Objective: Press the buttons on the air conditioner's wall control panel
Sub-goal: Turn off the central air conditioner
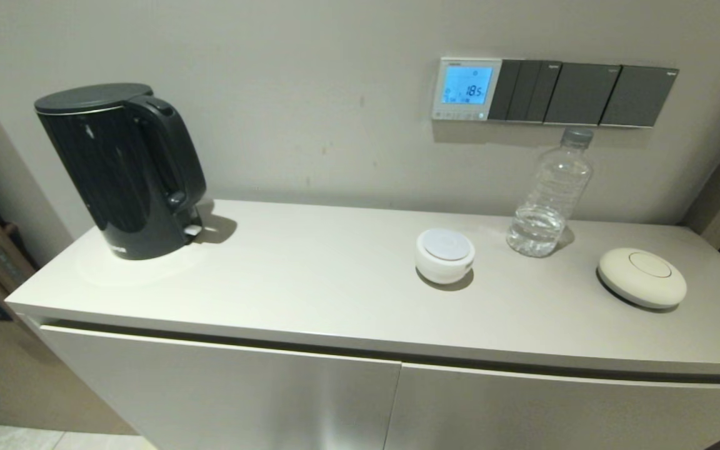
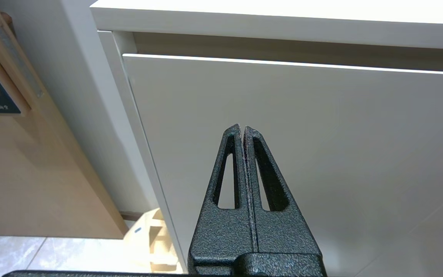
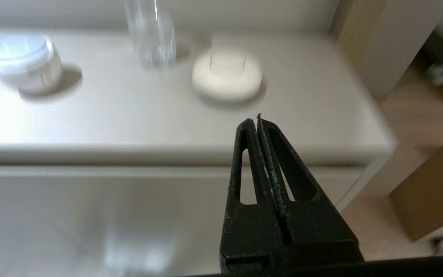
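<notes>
Both the left end effector (image 2: 242, 129) and the right end effector (image 3: 258, 120) have their fingers pressed together on nothing, low before the worktop (image 1: 310, 294), while the air conditioner's wall control panel (image 1: 466, 89) glows blue at the frame's upper right, its buttons (image 1: 460, 115) untouched.

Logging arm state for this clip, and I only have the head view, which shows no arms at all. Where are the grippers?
Observer: The left gripper is shut and sits low, facing the cabinet door beneath the countertop.
Operator: And the right one?
Observer: The right gripper is shut too. It is out in front of the countertop's front edge, pointing towards the cream disc.
Operator: Is either one near the control panel?
Observer: No. Neither wrist view has the control panel in frame; the right wrist view shows the white round pot, the bottle and the cream disc on the countertop.
</notes>
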Tool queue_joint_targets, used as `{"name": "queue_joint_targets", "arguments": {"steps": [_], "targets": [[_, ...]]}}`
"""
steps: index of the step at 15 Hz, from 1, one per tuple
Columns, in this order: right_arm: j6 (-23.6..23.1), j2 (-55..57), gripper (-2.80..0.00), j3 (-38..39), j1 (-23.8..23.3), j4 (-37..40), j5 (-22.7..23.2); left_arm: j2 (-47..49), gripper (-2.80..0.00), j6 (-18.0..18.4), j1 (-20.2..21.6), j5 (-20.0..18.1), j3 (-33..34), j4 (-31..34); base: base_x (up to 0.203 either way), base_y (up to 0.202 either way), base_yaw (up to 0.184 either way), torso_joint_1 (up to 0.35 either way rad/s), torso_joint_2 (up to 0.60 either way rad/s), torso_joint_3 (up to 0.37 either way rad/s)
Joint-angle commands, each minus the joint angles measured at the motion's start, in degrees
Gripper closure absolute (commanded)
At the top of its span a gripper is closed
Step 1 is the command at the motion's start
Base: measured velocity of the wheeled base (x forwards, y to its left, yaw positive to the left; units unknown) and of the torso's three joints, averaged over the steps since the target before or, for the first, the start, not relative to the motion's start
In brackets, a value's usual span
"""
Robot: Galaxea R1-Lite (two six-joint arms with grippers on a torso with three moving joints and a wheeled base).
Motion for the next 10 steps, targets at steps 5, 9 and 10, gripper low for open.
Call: {"name": "queue_joint_targets", "arguments": {"steps": [5, 9, 10], "targets": [[4.4, -6.5, 0.0, 19.4, -5.3, -8.5, 8.0, 0.0, 0.0, 0.0, 0.0, 0.0, 0.0, 0.0, 0.0, 0.0, 0.0, 0.0, 0.0, 0.0], [7.1, -8.8, 0.0, 26.7, -9.8, -11.2, 14.7, 0.0, 0.0, 0.0, 0.1, 0.0, 0.0, 0.0, 0.0, 0.0, 0.0, 0.0, 0.0, 0.0], [7.1, -11.0, 0.0, 27.7, -10.6, -10.9, 16.4, 0.0, 0.0, 0.0, 0.0, 0.0, 0.0, 0.0, 0.0, 0.0, 0.0, 0.0, 0.0, 0.0]]}}
